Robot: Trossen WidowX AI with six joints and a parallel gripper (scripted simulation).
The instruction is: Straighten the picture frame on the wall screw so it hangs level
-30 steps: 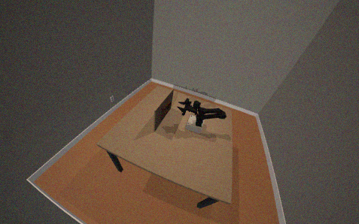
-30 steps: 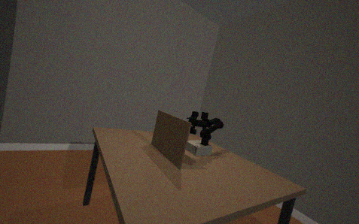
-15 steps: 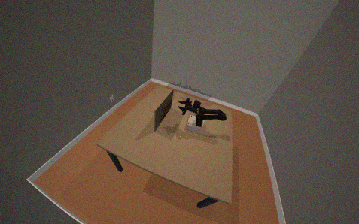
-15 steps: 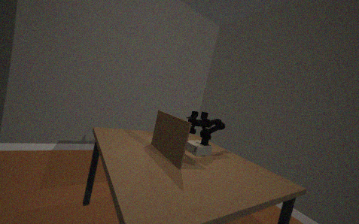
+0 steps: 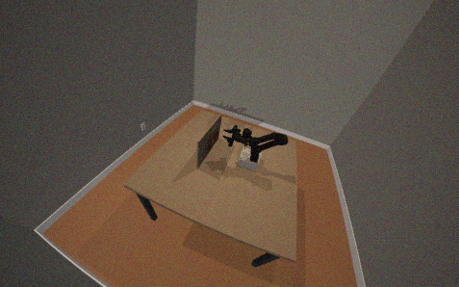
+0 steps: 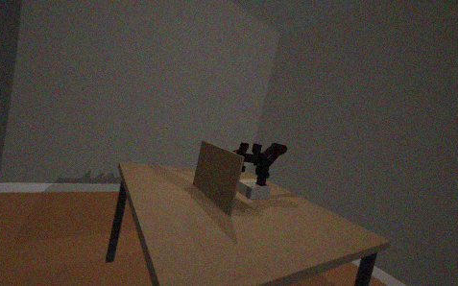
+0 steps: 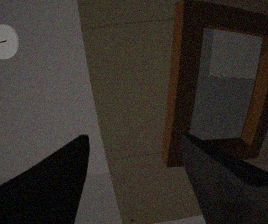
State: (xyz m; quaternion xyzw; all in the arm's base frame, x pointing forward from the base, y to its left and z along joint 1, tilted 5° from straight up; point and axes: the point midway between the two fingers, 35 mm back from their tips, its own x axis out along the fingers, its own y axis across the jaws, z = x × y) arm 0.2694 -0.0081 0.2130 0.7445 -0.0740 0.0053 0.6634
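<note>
The picture frame [image 7: 186, 75] has dark brown bars around a grey picture and fills the right of the wrist view. Its left bar is not parallel to the board's edge. It hangs on the upright board [image 7: 130, 90] [image 6: 217, 179]; in the top view it is only a dark reddish patch, and in the exterior view the board hides it. My gripper [image 7: 135, 141] [image 5: 225, 135] is open, with nothing between its fingers. In the wrist view the right fingertip overlaps the frame's lower left corner; contact cannot be told. The screw and the notched strip are hidden.
The board stands upright on the wooden table [image 5: 187, 197] [image 6: 181, 235], in front of the arm. The arm rises from a pale base block [image 5: 248, 165] [image 6: 258, 191]. A pale disc with a dark line [image 7: 4, 50] shows beyond the board's edge in the wrist view.
</note>
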